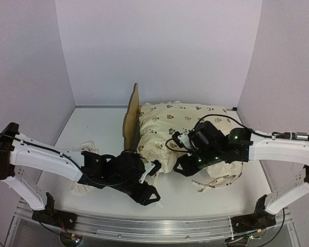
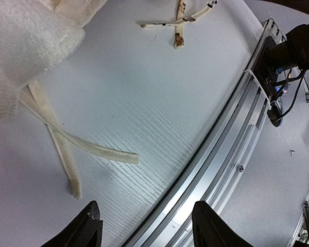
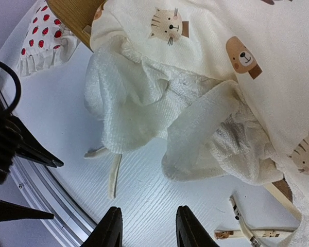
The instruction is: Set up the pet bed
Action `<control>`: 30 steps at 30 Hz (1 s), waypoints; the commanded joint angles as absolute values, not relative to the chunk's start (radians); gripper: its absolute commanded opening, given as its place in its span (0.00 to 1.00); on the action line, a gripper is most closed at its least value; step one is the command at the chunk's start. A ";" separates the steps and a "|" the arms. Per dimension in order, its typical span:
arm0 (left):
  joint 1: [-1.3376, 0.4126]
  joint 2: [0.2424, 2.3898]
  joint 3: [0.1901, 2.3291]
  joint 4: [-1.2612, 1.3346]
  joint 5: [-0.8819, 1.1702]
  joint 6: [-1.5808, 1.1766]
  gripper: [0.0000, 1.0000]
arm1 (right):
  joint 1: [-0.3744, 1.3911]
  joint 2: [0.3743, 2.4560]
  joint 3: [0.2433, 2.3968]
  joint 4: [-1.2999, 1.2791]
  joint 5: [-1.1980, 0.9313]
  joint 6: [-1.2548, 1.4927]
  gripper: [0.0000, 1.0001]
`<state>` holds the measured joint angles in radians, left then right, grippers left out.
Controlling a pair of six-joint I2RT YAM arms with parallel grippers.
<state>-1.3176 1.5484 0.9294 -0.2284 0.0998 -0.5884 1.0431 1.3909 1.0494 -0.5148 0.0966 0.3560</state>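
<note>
Plywood pet bed (image 1: 130,121) seemingly under quilt (image 1: 180,121), left gripper (image 2: 146,212) wide, right gripper (image 3: 149,212) narrower, both empty

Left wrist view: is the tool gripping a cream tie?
No, the left tool gapes empty over the table; the ties lie ahead, untouched.

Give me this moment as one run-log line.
pet bed: covered by quilt, headboard showing | pillow: on table, outside bed | left jaws: open, empty, over table | right jaws: open, empty, by quilt edge
</note>
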 commanded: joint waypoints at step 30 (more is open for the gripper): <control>-1.364 1.722 0.871 -0.316 -0.051 -0.435 0.00 | 1.045 1.286 0.985 -0.475 0.142 0.408 0.36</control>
<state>-1.3408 1.7698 0.9252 -0.2356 -0.0568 -0.4029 1.0431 1.3121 0.9833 -0.5045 0.1131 0.3808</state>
